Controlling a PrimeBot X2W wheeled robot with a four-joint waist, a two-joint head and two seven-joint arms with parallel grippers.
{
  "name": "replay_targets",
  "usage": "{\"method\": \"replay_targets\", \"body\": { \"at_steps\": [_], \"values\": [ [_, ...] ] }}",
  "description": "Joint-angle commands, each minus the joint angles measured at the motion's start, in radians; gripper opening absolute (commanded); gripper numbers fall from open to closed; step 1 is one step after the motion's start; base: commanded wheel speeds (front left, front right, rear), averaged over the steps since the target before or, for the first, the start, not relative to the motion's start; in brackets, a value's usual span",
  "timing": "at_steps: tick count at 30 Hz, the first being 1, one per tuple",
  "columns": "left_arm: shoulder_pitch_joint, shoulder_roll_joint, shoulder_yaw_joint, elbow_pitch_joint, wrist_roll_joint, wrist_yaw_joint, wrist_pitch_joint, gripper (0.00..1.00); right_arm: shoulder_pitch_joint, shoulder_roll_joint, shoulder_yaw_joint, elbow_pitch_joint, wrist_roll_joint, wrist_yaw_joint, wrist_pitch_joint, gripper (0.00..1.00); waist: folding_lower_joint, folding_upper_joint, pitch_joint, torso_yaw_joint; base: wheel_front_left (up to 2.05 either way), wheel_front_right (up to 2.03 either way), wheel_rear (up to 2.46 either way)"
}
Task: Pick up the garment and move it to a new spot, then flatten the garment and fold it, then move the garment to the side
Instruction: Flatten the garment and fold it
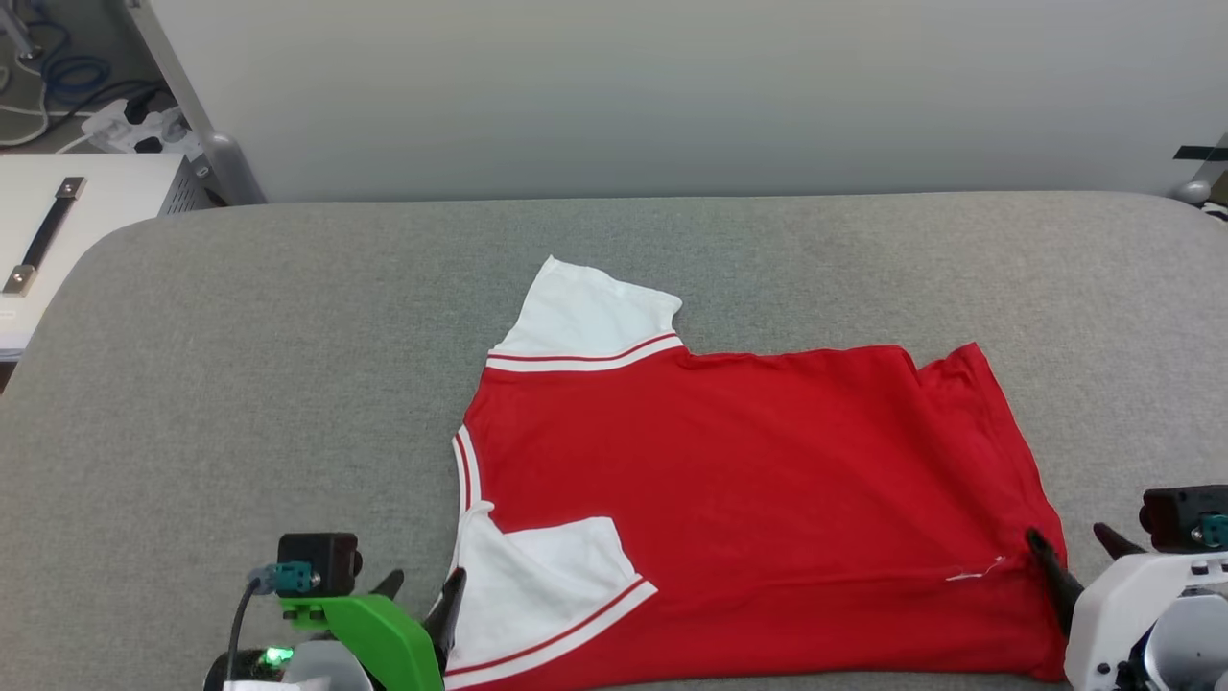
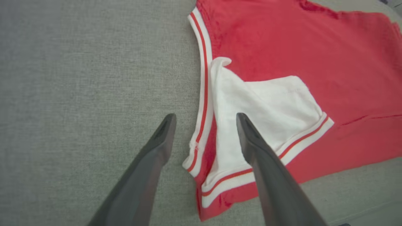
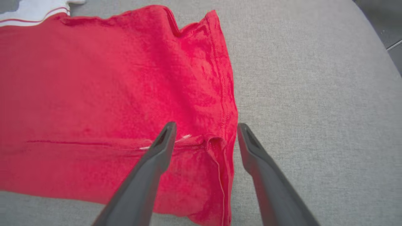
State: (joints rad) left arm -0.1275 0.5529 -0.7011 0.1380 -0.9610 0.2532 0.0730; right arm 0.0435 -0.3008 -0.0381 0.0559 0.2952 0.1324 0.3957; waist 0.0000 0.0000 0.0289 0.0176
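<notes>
- While both sets of dark fingers stand spread wide with nothing between them, the left gripper [image 2: 205,115] hangs over the neck end of the garment [image 1: 748,461]. One finger is above bare grey upholstery and the other above a white sleeve, with the striped collar [image 2: 204,78] in the gap.
- The right gripper [image 3: 207,124] straddles the opposite end. One finger is over red cloth by a small white thread, the other over the grey padded surface [image 1: 288,336], and the stitched hem [image 3: 226,94] runs between them.
- Whether any fingertip touches cloth cannot be told.
- The garment lies sideways near the front edge of the surface, plain red side up, collar toward the robot's left and hem toward its right.
- Its near long edge is folded over the body, leaving a straight crease along the red.
- The near sleeve [image 2: 267,103] is turned in on top of the red; the far sleeve [image 1: 585,312] sticks out toward the wall [image 1: 672,96].
- At the far left corner stand a white cabinet [image 1: 96,192] with a dark handle and a tangle of cables [image 1: 58,77].
</notes>
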Motion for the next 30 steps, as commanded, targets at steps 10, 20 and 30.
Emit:
{"method": "replay_targets", "body": {
  "at_steps": [10,20,30],
  "values": [
    [-0.070,0.000,0.004,-0.070,0.178,-0.096,-0.288,1.00,-0.014,0.027,-0.010,-0.125,-0.024,-0.002,-0.243,1.00,0.0000,0.0000,-0.021,-0.012,0.00,0.00,0.00],
    [0.002,-0.152,0.227,-0.109,0.354,-0.166,-0.334,1.00,0.040,0.115,-0.011,-0.136,-0.075,-0.002,-0.473,1.00,0.0000,0.0000,-0.005,-0.017,0.00,0.00,0.00],
    [0.056,-0.284,0.393,-0.054,0.500,-0.314,-0.335,1.00,0.003,0.137,0.007,-0.100,-0.101,-0.002,-0.543,1.00,0.0000,0.0000,0.042,-0.060,0.00,0.00,0.00]
  ]
}}
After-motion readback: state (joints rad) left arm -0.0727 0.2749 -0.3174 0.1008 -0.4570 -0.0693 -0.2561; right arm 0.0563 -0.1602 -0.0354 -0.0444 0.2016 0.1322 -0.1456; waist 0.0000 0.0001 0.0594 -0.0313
